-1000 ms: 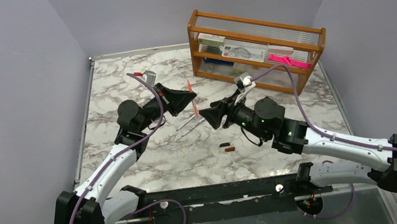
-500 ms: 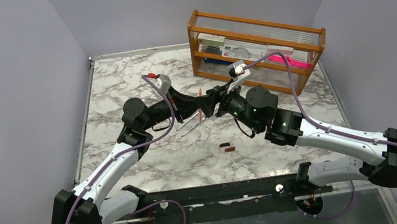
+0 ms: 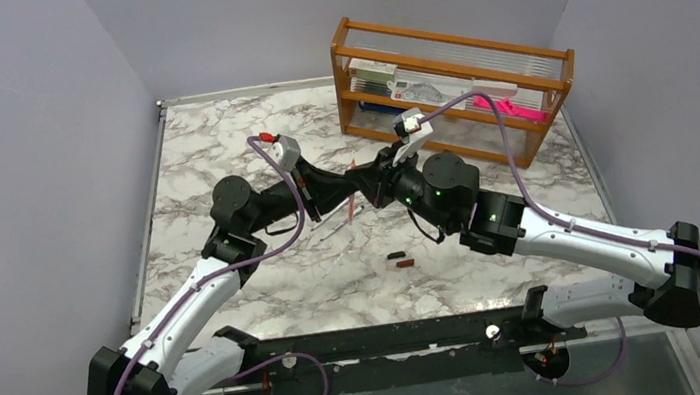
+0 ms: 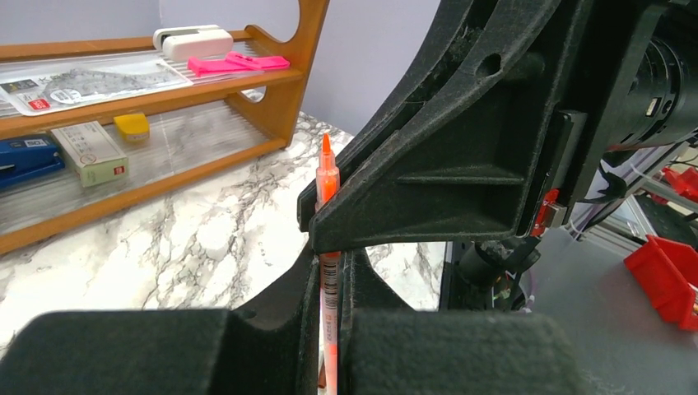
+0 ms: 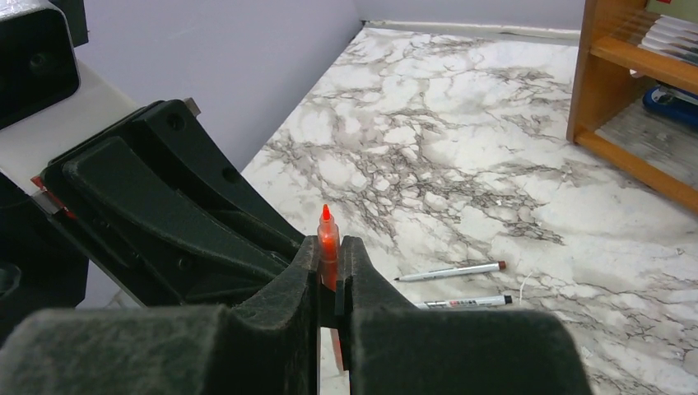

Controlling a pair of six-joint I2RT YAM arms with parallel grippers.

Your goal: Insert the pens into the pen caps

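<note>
An orange-red pen [image 3: 352, 191] stands nearly upright above the table, and both grippers grip it. My left gripper [image 4: 332, 267] is shut on its barcoded barrel [image 4: 330, 288]. My right gripper [image 5: 329, 262] is shut on the same pen [image 5: 328, 240] just below its pointed tip. In the top view the left gripper [image 3: 340, 191] and right gripper [image 3: 371, 187] meet nose to nose. Two silvery-grey pens [image 5: 449, 271] [image 5: 466, 303] lie on the marble beneath them. A black pen cap [image 3: 395, 254] and a dark red pen cap [image 3: 404, 263] lie side by side nearer the arm bases.
A wooden shelf rack [image 3: 454, 94] stands at the back right, holding boxes, a stapler and a bright pink strip [image 3: 506, 106]. Grey walls close in the marble table [image 3: 217, 133] on the left and at the back.
The left gripper carried the orange pen a little nearer the arm bases. The right gripper came up to it from the right and shut on the pen's upper end.
</note>
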